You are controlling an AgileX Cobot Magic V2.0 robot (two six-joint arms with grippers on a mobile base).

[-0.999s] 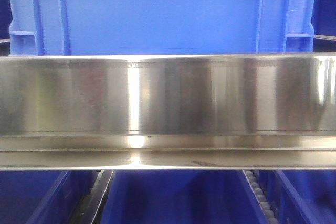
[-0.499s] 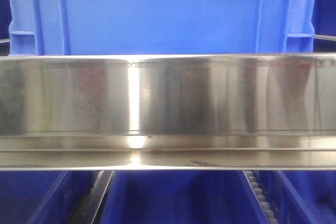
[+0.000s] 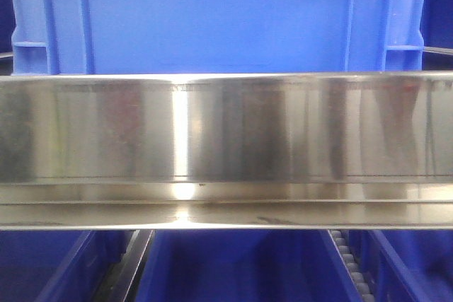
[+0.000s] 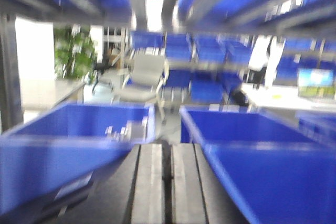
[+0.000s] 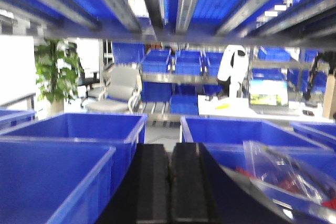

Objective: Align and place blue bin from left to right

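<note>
The blue bin (image 3: pixel 212 19) fills the top of the front view, its flat side wall facing me with raised ribs near both corners. It stands on the shelf behind a steel rail (image 3: pixel 226 132). In the blurred left wrist view my left gripper (image 4: pixel 167 148) is shut with nothing between its pads, low between a blue bin (image 4: pixel 63 140) on its left and another (image 4: pixel 262 150) on its right. My right gripper (image 5: pixel 169 148) is also shut and empty, between a near blue bin (image 5: pixel 52 177) on its left and one (image 5: pixel 247 129) on its right.
Shelf rails (image 5: pixel 157 3) with more blue bins run overhead in both wrist views. A clear plastic bag (image 5: pixel 286 174) lies in the bin right of my right gripper. Below the steel rail, lower-tier blue bins (image 3: pixel 233 266) and a roller track (image 3: pixel 350 263) show.
Only the reflections on the steel rail shift slightly. The blue bin in the front view has not moved.
</note>
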